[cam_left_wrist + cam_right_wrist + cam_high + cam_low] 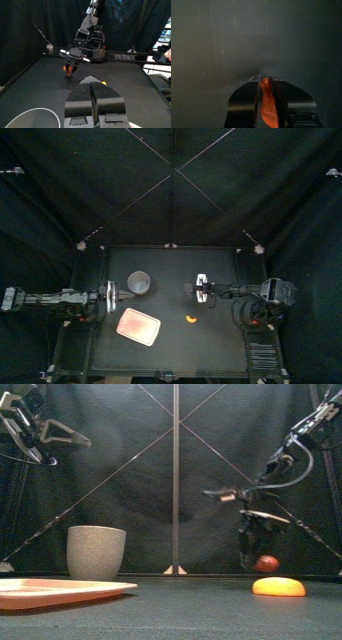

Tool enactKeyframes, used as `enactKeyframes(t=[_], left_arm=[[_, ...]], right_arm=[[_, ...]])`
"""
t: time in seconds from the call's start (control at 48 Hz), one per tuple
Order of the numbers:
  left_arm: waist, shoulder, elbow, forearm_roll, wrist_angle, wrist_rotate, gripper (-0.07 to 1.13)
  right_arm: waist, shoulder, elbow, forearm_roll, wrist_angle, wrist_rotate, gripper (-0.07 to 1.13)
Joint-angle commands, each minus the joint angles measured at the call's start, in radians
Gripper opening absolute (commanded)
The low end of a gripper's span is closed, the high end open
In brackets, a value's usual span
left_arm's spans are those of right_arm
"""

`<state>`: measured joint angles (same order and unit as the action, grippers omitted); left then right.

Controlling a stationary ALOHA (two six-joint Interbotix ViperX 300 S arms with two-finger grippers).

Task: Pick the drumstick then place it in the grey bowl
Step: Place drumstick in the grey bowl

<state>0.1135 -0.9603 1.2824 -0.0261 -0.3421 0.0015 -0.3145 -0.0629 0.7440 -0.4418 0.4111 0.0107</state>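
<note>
My right gripper hangs above the table's right half, shut on the drumstick, a red-brown toy whose end shows below the jaws. Seen from the right wrist, the drumstick sits pinched between the jaws of that gripper. The tall grey speckled cup stands left of centre, well apart from the right gripper; the cup is upright. My left gripper rests at the left side, raised, shut with nothing in it, near the cup's rim.
A flat pink tray lies at the front left, in front of the cup. An orange toy lies on the table below and in front of the right gripper.
</note>
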Motion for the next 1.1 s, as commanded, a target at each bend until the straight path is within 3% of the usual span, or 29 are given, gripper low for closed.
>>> enactKeyframes(t=[0.021,0.396,0.729,1.104], left_arm=[[0.008,0.006,-0.020,-0.002,-0.023,0.003,-0.01],[0.014,0.006,-0.017,0.002,-0.054,0.005,-0.01],[0.032,0.006,-0.011,-0.002,-0.054,0.005,-0.01],[0.037,0.006,-0.005,0.000,-0.054,0.005,-0.01]], right_arm=[[0.003,-0.052,-0.112,0.005,-0.003,0.000,0.52],[0.060,0.091,-0.446,0.012,-0.127,0.009,0.52],[0.104,0.316,-0.719,0.137,-0.322,0.011,0.52],[0.109,0.495,-0.925,0.144,-0.339,0.009,0.52]])
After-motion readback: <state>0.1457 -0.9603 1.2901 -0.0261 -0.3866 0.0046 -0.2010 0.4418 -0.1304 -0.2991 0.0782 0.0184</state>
